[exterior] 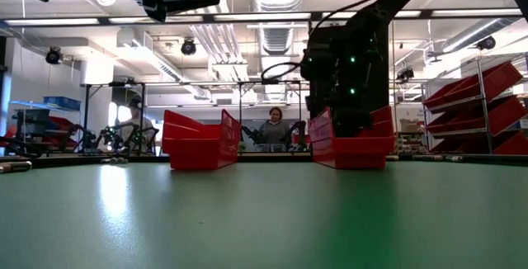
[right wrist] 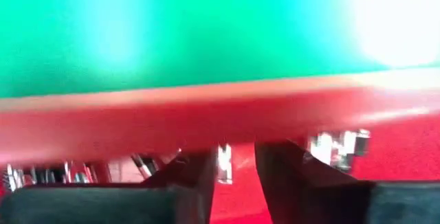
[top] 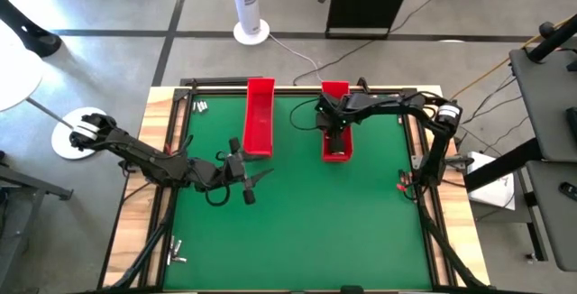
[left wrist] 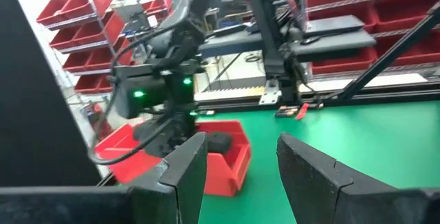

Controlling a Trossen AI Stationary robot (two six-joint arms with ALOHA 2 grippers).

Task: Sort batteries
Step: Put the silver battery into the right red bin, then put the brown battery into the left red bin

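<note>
Two long red trays stand on the green mat: the left one (top: 260, 118) and the right one (top: 335, 123). My right gripper (top: 335, 139) reaches down into the right tray. In the right wrist view its fingers (right wrist: 234, 172) stand a narrow gap apart just above the tray floor. Several silvery batteries (right wrist: 337, 148) lie on that floor, and one (right wrist: 223, 162) shows in the gap beyond the fingertips; I cannot tell whether a finger touches it. My left gripper (top: 260, 184) is open and empty above the mat, near the left tray's near end, and faces the right tray (left wrist: 220, 159).
A few loose batteries lie on the green mat at the far left (top: 198, 106) and near left (top: 176, 258). The mat (top: 306, 231) is bare green in front of the trays. A white fan stand (top: 251, 31) is on the floor beyond the table. A person (exterior: 275, 129) sits far behind.
</note>
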